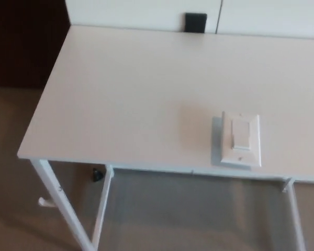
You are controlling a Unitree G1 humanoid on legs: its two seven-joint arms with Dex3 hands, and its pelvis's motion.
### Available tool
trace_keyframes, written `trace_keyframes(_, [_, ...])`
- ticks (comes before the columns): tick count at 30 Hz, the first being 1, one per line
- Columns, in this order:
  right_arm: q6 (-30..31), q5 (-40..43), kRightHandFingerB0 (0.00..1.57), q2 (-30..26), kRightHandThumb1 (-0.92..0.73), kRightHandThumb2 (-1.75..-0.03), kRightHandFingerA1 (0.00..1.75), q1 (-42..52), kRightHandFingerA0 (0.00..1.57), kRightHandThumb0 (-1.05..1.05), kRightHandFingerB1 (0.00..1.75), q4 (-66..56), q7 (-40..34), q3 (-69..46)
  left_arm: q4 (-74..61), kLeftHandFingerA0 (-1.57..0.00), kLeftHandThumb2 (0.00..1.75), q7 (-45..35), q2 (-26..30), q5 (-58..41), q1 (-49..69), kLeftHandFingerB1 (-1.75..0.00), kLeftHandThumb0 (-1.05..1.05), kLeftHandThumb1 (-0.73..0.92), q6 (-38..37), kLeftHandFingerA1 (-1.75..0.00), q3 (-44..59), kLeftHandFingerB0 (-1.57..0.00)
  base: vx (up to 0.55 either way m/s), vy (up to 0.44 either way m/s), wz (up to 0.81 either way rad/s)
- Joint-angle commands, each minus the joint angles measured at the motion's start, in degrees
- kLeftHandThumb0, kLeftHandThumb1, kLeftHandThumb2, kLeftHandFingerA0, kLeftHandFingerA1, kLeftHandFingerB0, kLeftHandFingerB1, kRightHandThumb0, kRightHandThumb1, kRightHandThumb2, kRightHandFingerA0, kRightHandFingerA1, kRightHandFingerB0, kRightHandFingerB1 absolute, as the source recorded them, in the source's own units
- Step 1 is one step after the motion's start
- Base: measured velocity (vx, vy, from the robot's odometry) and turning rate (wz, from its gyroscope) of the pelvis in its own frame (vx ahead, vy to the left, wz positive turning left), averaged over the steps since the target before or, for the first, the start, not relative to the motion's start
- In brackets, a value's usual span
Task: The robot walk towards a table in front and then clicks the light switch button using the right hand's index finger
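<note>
Fig. — Head view, approach phase. One light switch (240, 139), white, on a raised white plate/box, lies flat on the table (125, 94) near the front edge, toward the robot's right side of the top. Its rocker button (241, 135) sits approx. centred in the plate, long axis running front-to-back; which way it is tipped cannot be told at this res. Switch stands alone: nothing else rests on the table top.

Surroundings: one white table w/ thin white legs (57, 201) visible at front left; tan carpet floor (10, 198) below; one small dark object (97, 174) on the floor under the table, beside the inner leg, too small to identify. Behind the far edge, white panels (131, 13) w/ one black rectangular item (195, 22) set against them.

Robot: neither hand nor arm is in the frame, so left and right hand both out of sight; whether fingers are apart or together cannot be told.

Step in hand (judged): walk-up to the table, seemingly near its end, since the front edge sits low in the frame and the switch is close below the camera. Press not yet begun.

Next move calls for (judged): halt square to the table, bring the right arm in from the right side, extend the index finger w/ the other digits clear, and push down on the rocker only, not the plate rim. Risk: switch box looks loose on the top, so an off-centre push could slide it.
</note>
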Motion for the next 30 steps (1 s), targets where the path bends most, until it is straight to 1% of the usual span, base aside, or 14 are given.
trace_keyframes(1, [0.35, -0.07, 0.38, -0.34, -0.54, -0.56, 0.54, -0.38, 0.51, -0.15, 0.41, 0.52, -0.26, -0.19, 0.08, -0.41, 0.58, 0.88, 0.27, 1.50, 0.16, -0.34, -0.08, 0.62, -1.67, -0.38, -0.36, -0.31, 0.06, -0.153, -0.08])
trace_keyframes(3, [0.30, 0.61, 0.35, -0.36, -0.50, -0.60, 0.55, 0.00, 0.47, -0.20, 0.45, 0.25, 0.39, -0.32, -0.53, -0.40, 0.58, 0.71, 0.23, 1.90, 0.68, -0.34, -0.08, 0.62, -2.39, -0.38, -0.86, -0.31, 0.01, -0.052, 0.00])
trace_keyframes(5, [0.17, 0.15, 0.37, -0.21, -0.55, -0.56, 0.53, -0.52, 0.51, -0.16, 0.41, 0.49, 0.17, 0.07, -0.38, -0.42, 0.58, 0.47, 0.46, 2.54, 1.39, -0.35, -0.12, 0.61, -4.50, -0.39, -1.12, -0.32, 0.00, -0.001, -0.05])
trace_keyframes(9, [0.54, 0.46, 0.37, -0.41, -0.55, -0.56, 0.54, -0.84, 0.50, -0.16, 0.41, -0.13, 0.26, -0.14, -2.25, -0.40, 0.58, 0.84, -0.13, 2.45, 1.56, -0.34, -0.11, 0.61, -2.61, -0.38, -2.13, -0.30, -0.01, 0.073, -0.09])
trace_keyframes(10, [0.63, 0.55, 0.35, -0.47, -0.49, -0.60, 0.56, -0.87, 0.48, -0.21, 0.45, -0.27, 0.29, -0.24, -2.41, -0.40, 0.58, 0.90, -0.18, 2.41, 1.50, -0.34, -0.11, 0.61, -2.38, -0.38, -2.29, -0.30, 0.03, 0.124, -0.01])
trace_keyframes(11, [0.72, -0.17, 0.37, -0.82, -0.55, -0.56, 0.51, -0.50, 0.51, -0.18, 0.40, -0.83, 0.07, 0.00, -2.14, -0.40, 0.58, 0.93, -0.22, 2.63, 1.43, -0.34, -0.11, 0.61, -2.92, -0.39, -2.48, -0.30, 0.02, 0.153, 0.02])
trace_keyframes(15, [1.09, -0.15, 0.36, -0.93, -0.56, -0.56, 0.50, -0.31, 0.51, -0.18, 0.39, -1.50, 0.23, 0.20, -1.78, -0.39, 0.57, 0.80, -0.02, 2.39, 1.00, -0.35, -0.10, 0.61, -3.43, -0.39, -2.44, -0.30, 0.02, 0.177, 0.06])
trace_keyframes(18, [2.24, -0.18, 0.38, -0.57, -0.56, -0.56, 0.50, -0.48, 0.51, -0.17, 0.39, -2.49, 0.09, 0.58, -1.92, -0.38, 0.59, 0.69, 0.15, 1.97, 0.91, -0.36, -0.14, 0.60, -3.07, -0.40, -2.12, -0.30, 0.03, 0.002, 0.06])
trace_keyframes(19, [2.54, -0.26, 0.36, -0.45, -0.49, -0.62, 0.53, -0.60, 0.49, -0.23, 0.44, -2.81, -0.04, 0.67, -2.09, -0.40, 0.58, 1.07, 0.14, 2.17, 0.73, -0.34, -0.11, 0.61, -2.59, -0.38, -2.07, -0.31, 0.08, -0.041, 0.07])
trace_keyframes(22, [2.62, -0.92, 0.36, -0.55, -0.49, -0.62, 0.53, -0.43, 0.50, -0.24, 0.44, -3.28, -0.36, 1.08, -2.35, -0.39, 0.58, 1.34, 0.12, 2.85, 1.02, -0.34, -0.10, 0.62, -2.85, -0.38, -2.36, -0.30, 0.03, -0.045, 0.12])
trace_keyframes(25, [0.97, -0.79, 0.36, -0.93, -0.49, -0.62, 0.54, 1.71, 0.48, -0.24, 0.44, -3.46, 0.09, 1.09, -1.93, -0.39, 0.59, 1.18, 0.05, 3.19, 2.33, -0.35, -0.12, 0.61, -3.47, -0.39, -2.69, -0.31, 0.06, -0.091, 0.07])
trace_keyframes(26, [1.32, -0.68, 0.37, -1.04, -0.56, -0.56, 0.50, 1.27, 0.52, -0.19, 0.40, -3.34, 0.19, 0.95, -1.31, -0.38, 0.59, 0.96, 0.06, 3.00, 1.87, -0.35, -0.13, 0.61, -4.06, -0.39, -2.71, -0.30, 0.05, -0.084, 0.06])
trace_keyframes(28, [2.53, -0.10, 0.36, -0.62, -0.57, -0.56, 0.51, 0.30, 0.51, -0.16, 0.40, -3.71, 0.15, 0.71, 0.06, -0.41, 0.58, 0.65, 0.47, 2.84, 0.54, -0.35, -0.13, 0.61, -5.58, -0.40, -2.50, -0.30, 0.02, -0.041, 0.01])
trace_keyframes(30, [1.53, -0.07, 0.37, -0.67, -0.56, -0.56, 0.52, 0.49, 0.51, -0.17, 0.41, -2.83, 0.38, 0.76, -1.06, -0.41, 0.58, 0.90, 0.68, 3.08, 1.45, -0.34, -0.13, 0.61, -4.04, -0.38, -2.55, -0.31, 0.00, 0.000, 0.00])
